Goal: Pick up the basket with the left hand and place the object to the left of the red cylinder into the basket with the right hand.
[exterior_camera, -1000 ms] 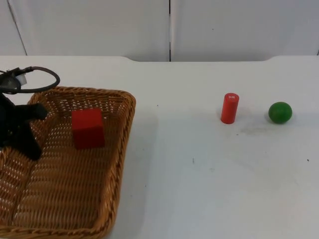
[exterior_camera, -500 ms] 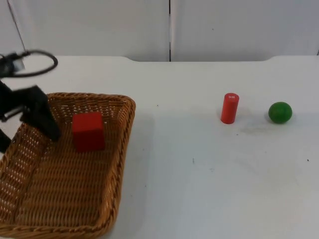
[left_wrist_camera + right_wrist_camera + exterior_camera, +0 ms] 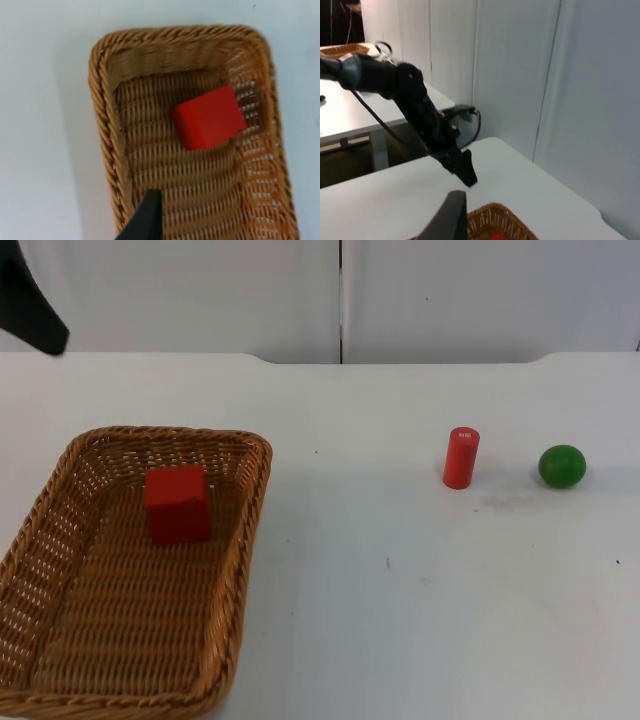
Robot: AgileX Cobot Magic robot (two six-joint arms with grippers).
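The wicker basket (image 3: 248, 540) rests flat on the table at the front left, with a red cube (image 3: 177, 503) inside near its far end. My left gripper (image 3: 467, 177) hangs above the table's far left, well clear of the basket and open; one of its fingers (image 3: 35, 310) shows at the upper left of the top view. In the left wrist view the basket (image 3: 102, 125) and cube (image 3: 209, 124) lie below a black fingertip (image 3: 147, 220). The red cylinder (image 3: 461, 457) stands upright at the right. My right gripper is raised and open with nothing in it; its fingertip (image 3: 451, 217) is visible.
A green ball (image 3: 562, 466) lies just right of the red cylinder. The white table between basket and cylinder is bare. The grey partition wall (image 3: 340, 300) closes the far edge.
My left gripper opened off the basket's left rim, then rose and pulled back toward the far left corner. The basket dropped flat onto the table. Cube, cylinder and ball stayed put.
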